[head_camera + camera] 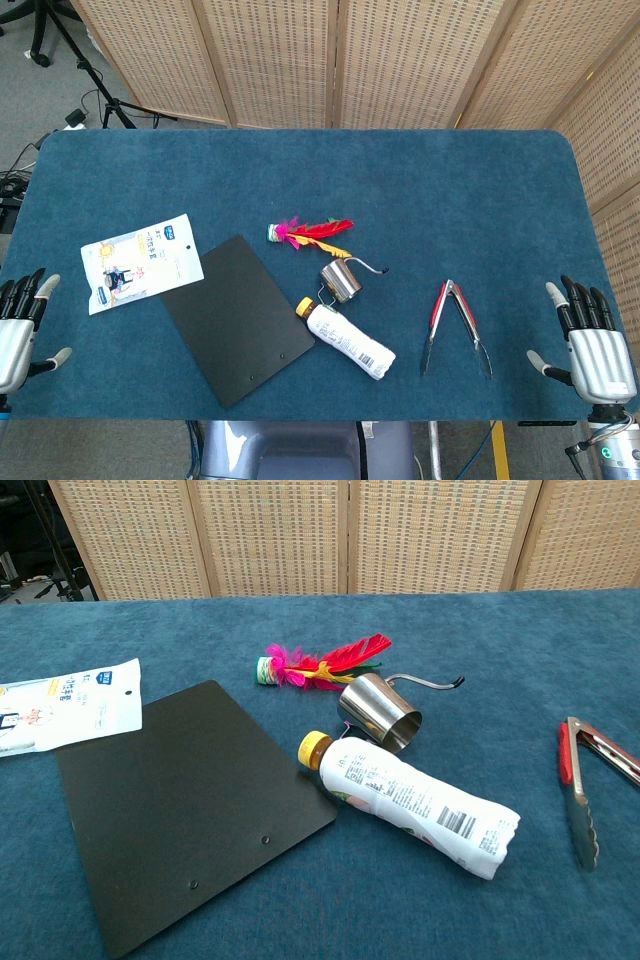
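Hovering at the two near corners of the blue surface (420, 190), both hands are doing nothing yet: the left hand (18, 330) is spreading its fingers with nothing in them, and the right hand (592, 345) is likewise released, palm down, fingers apart. Nothing is being lifted or touched, so by my reading the work is sitting at its very start, with every grasp yet to come.

Taking the black board (238, 318) as our landmark, lying flat near the front edge: the white pouch (140, 262) is resting just off its left corner and is the thing closest to the left hand, though a clear strip of blue is showing between them. The red-handled tongs (455, 325) are lying well to the board's right, arms splayed open, and they are the nearest thing to the right hand, again apart from it.

Working outward, the white bottle (410, 802) with its yellow cap is lying on its side, the cap end right against the board's right edge. Just behind the bottle the steel cup (380, 713) is tipped over, mouth facing the camera, its thin handle trailing right. Beyond that, behind the board's right corner, the feathered shuttlecock (320, 662) is lying flat.
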